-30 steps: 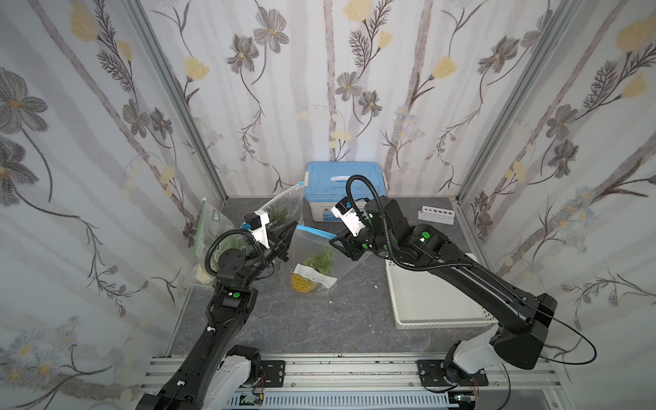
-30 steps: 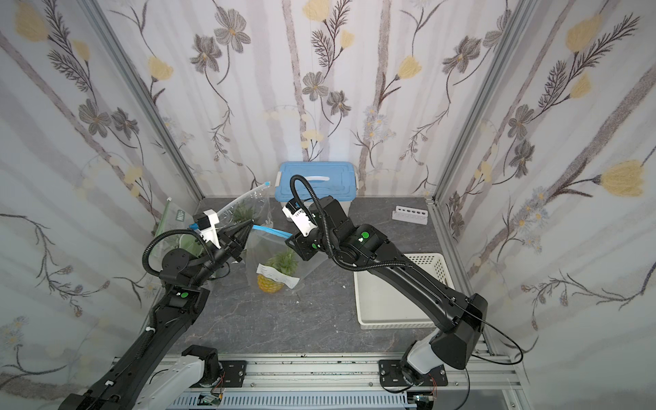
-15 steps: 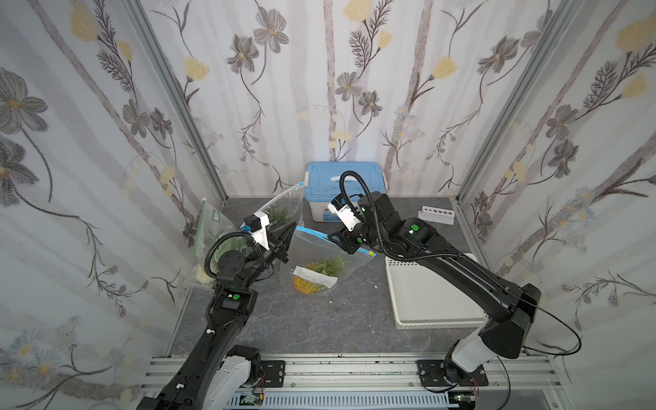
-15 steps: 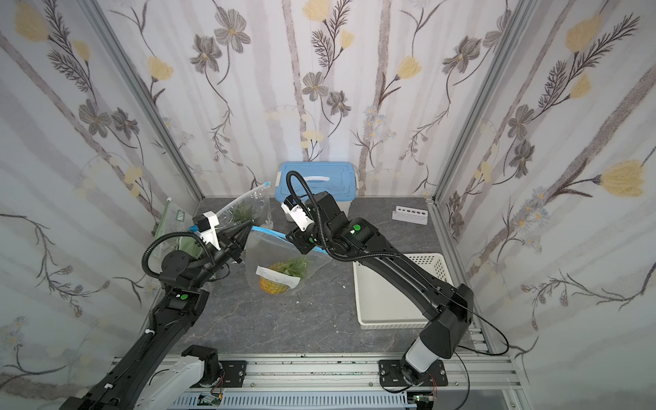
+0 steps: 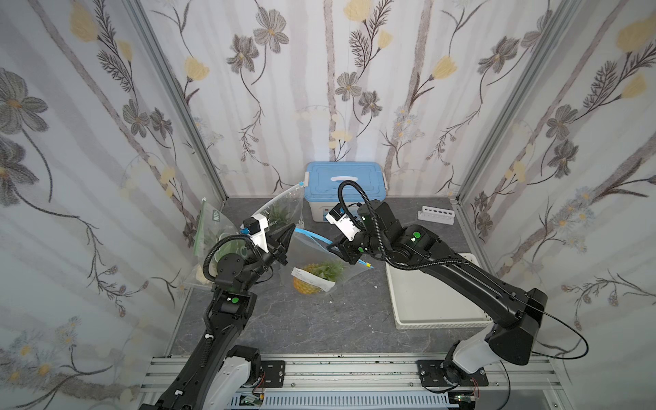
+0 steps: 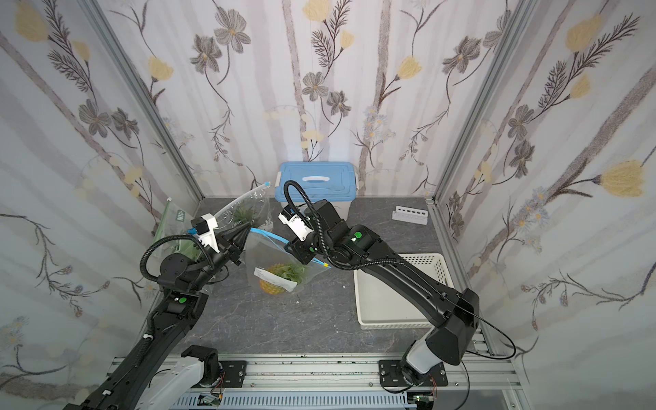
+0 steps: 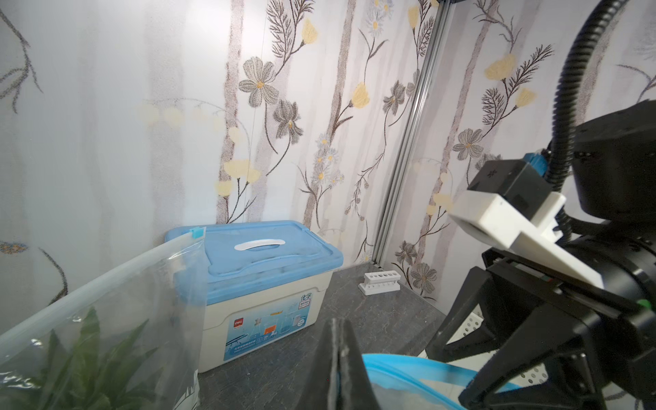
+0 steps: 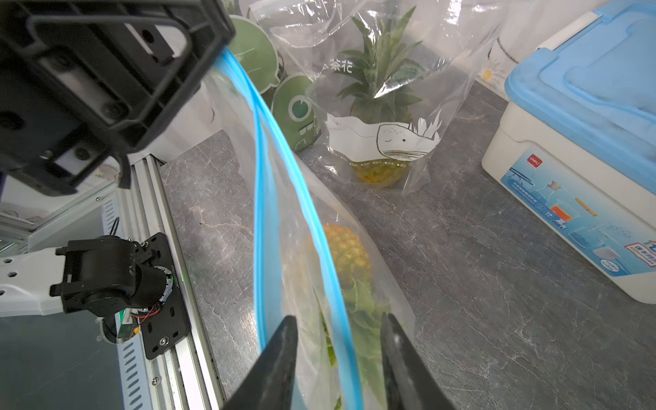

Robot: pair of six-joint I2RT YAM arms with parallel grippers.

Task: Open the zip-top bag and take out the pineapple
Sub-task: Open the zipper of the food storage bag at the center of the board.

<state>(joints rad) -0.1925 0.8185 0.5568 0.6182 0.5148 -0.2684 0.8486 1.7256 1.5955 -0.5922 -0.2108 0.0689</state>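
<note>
Two grippers at one zip-top bag (image 5: 321, 248). My left gripper (image 5: 289, 231) is pressed together, pinching end of bag's blue zip rim (image 8: 273, 135), held above table (image 5: 319, 326). My right gripper (image 8: 338, 317) is spread, one lip of rim passing between fingers, no clamp visible. Rim's two lips parted, mouth open. Pineapple (image 8: 346, 252) inside bag, lying on side at bottom, down on table, leaves toward my right gripper. White tray (image 5: 436, 305) under my right arm.

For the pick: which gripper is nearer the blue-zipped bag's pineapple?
Right. Right gripper hangs over the open bag, above the pineapple; left gripper pinches its far corner.
</note>
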